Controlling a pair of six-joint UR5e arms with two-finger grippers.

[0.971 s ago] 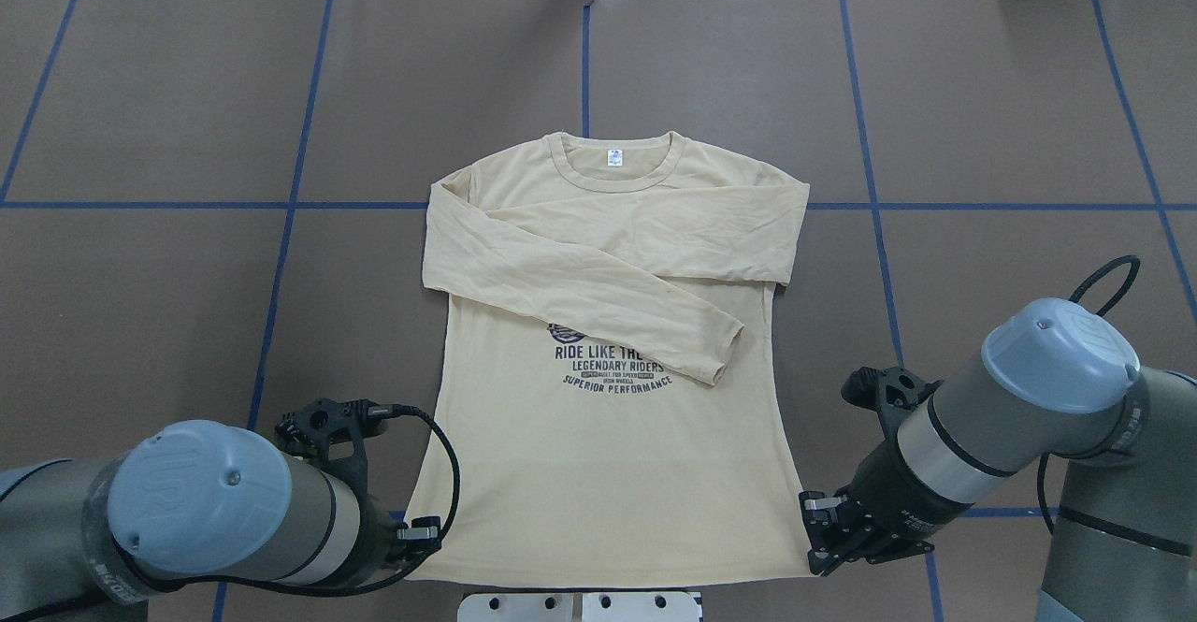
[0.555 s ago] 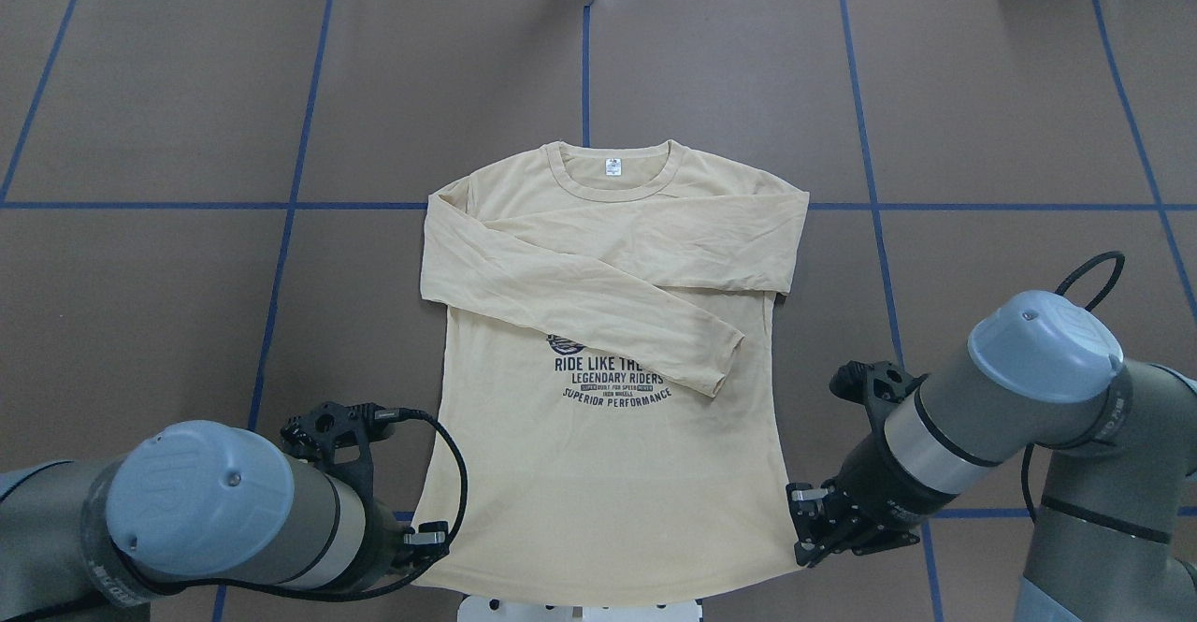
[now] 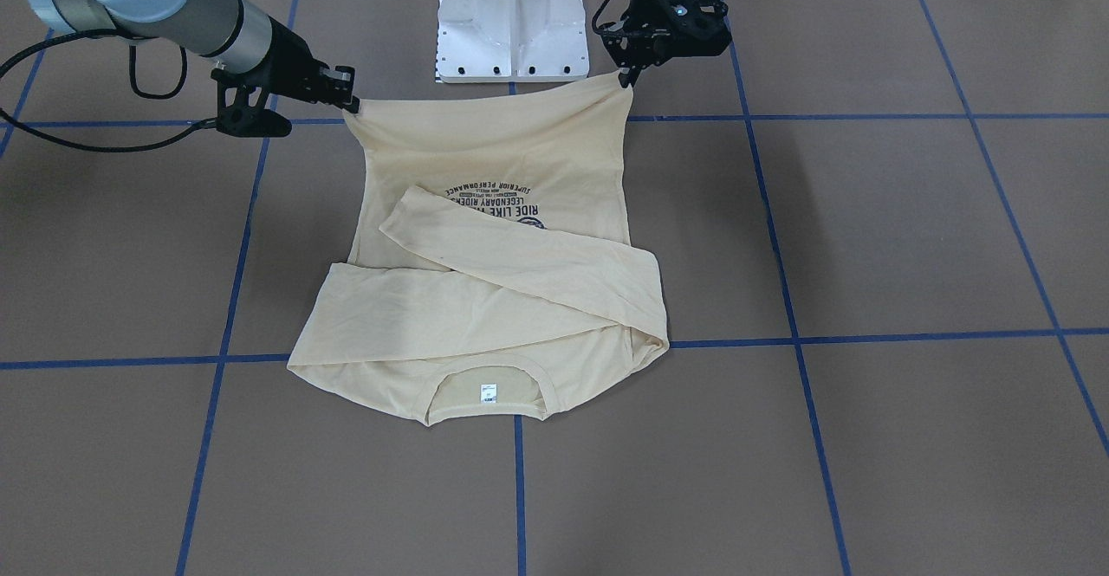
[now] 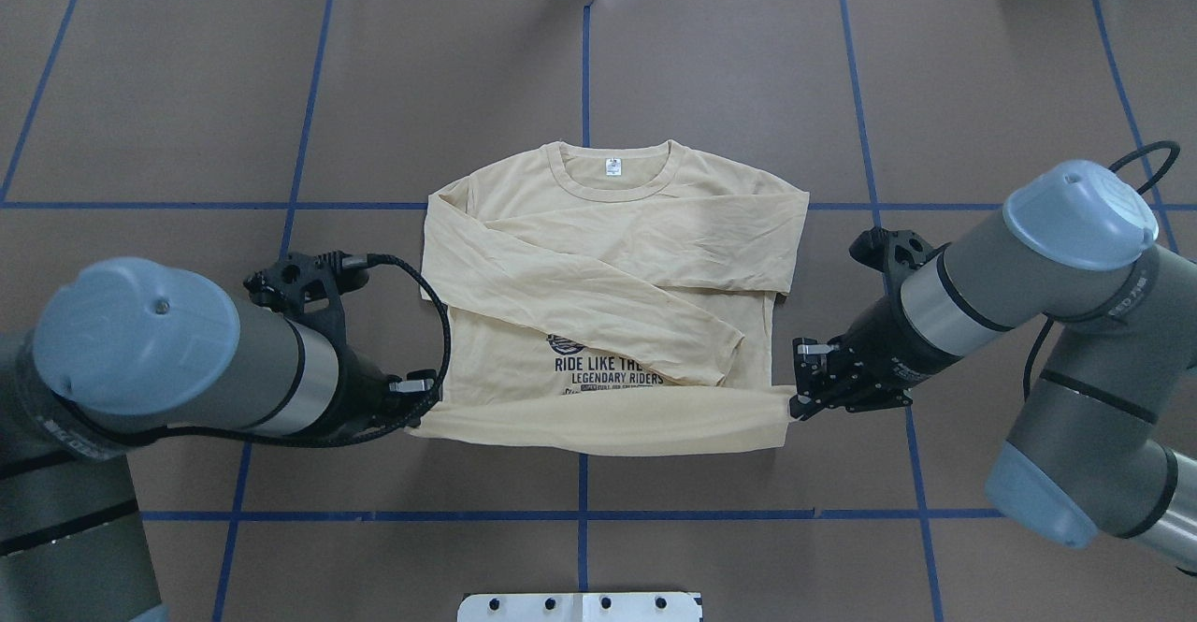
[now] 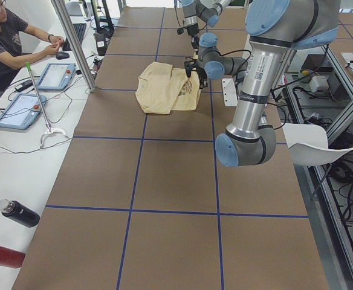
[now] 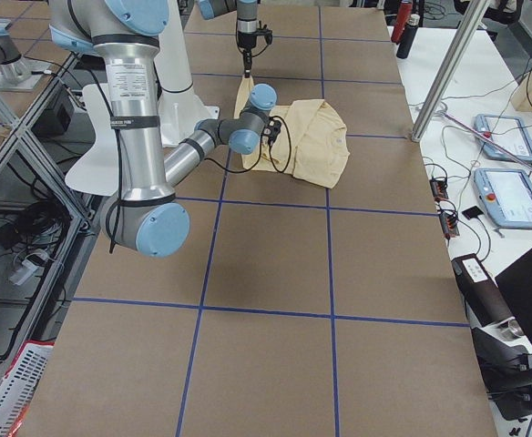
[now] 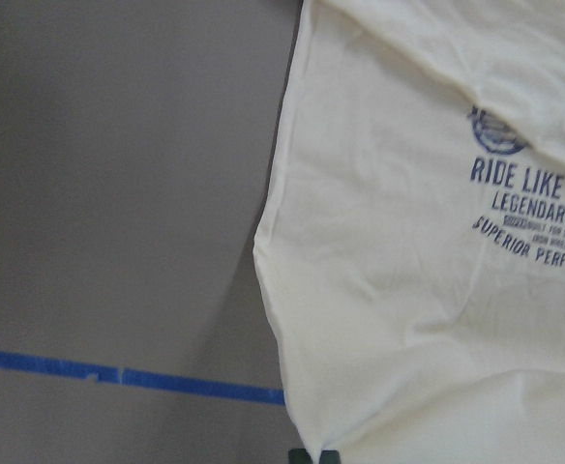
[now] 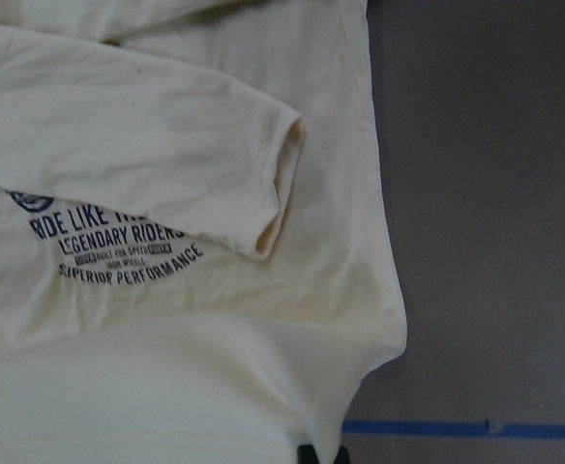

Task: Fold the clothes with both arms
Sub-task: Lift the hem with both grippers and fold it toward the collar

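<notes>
Table (image 4: 748, 89): shirt (image 4: 608, 229) in left pincer (image 4: 418, 413), right pincer (image 4: 793, 406)

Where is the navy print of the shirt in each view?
Front-facing: print centre, upside down.
Overhead: centre, above lifted hem.
Exterior left: far, small.
Exterior right: cannot tell.
Left wrist: right edge.
Right wrist: left half.
Landmark: sleeve cuff beside it.

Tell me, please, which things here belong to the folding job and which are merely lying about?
Job: pale cream-yellow long-sleeved shirt; black left tool and black right tool, each pinching a hem corner.
Lying about: black bottle; red bottle; white metal pedestal base.
</notes>
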